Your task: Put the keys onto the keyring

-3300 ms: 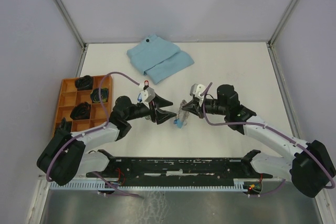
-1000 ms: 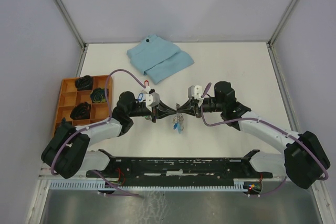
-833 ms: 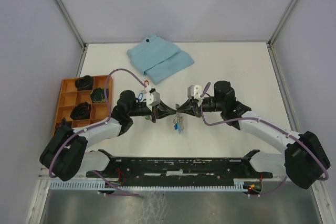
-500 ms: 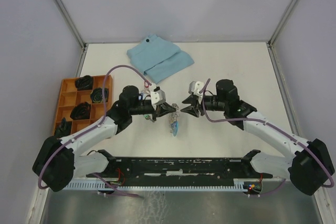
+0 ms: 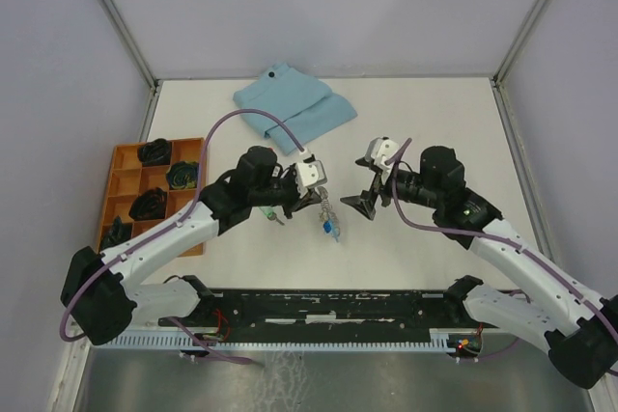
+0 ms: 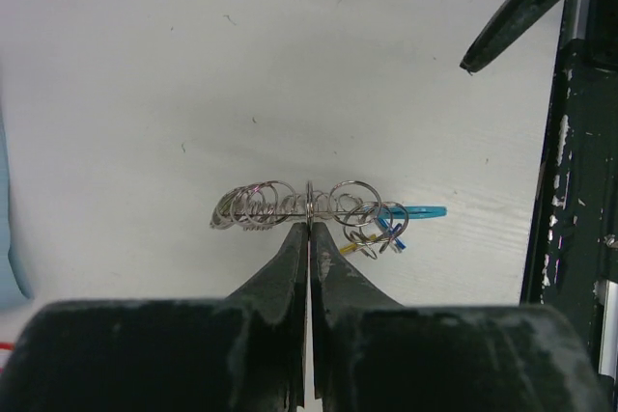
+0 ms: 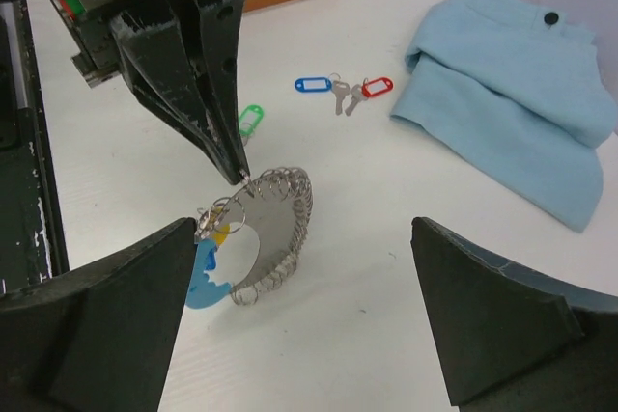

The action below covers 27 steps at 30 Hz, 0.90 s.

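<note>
At far left of the bench (image 5: 435,123), note the orange compartment tray (image 5: 130,150); not needed for this job. Next, locate the keys, loose on the bench: green-tagged key (image 7: 250,123) nearest the left gripper (image 6: 308,231); blue-tagged key (image 7: 315,84) and red-tagged key (image 7: 375,87) further back with blades meeting, toward the folded light-blue cloth (image 7: 512,84). A yellow tag and another blue tag already on the keyring (image 6: 290,204).

Read the left jaws as fully closed, pinching one thin wire ring at the top of the keyring, just right of the green tag. Cannot tell whether the lowest links touch the bench. Read the right gripper (image 5: 361,183) as spread wide, empty, facing the keyring from just beside it.

Handling, by judgement: treat the keyring as light, limp and prone to swing; expect smooth wire to slip. Hold by a single ring, as now. Treat each key as stiff, flat and small; take by the plastic tag, leaving the hole free.

Orientation: in the left wrist view, long axis across the jaws, left to right, blue strap (image 6: 420,210) pointing right. In the right wrist view, arched on edge, strap end lowest.
</note>
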Each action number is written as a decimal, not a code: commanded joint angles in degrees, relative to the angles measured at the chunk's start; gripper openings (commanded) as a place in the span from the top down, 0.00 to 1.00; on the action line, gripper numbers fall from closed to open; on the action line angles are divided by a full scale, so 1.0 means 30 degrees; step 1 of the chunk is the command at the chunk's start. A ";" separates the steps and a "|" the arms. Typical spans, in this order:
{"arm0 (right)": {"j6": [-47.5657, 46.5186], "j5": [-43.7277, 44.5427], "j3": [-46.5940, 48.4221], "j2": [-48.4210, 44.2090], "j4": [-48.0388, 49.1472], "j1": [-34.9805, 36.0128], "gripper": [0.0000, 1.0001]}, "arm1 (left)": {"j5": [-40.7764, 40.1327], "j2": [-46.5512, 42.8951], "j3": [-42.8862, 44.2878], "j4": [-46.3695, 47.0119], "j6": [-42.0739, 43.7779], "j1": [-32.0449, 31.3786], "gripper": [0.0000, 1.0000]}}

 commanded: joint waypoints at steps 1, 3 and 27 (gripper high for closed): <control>-0.0063 0.0753 0.0770 0.0213 -0.1261 -0.0034 0.00 | -0.0749 0.0285 0.1861 -0.1750 0.1214 -0.0077 0.97; -0.0644 0.0084 -0.0035 0.0212 -0.0158 -0.0035 0.00 | -0.0724 0.0516 0.2231 -0.2196 0.1204 -0.0078 0.97; -0.6428 -0.6245 0.0524 0.5537 0.2132 -0.0024 0.66 | -0.0050 0.1572 0.3227 -0.3945 0.1841 -0.0158 0.97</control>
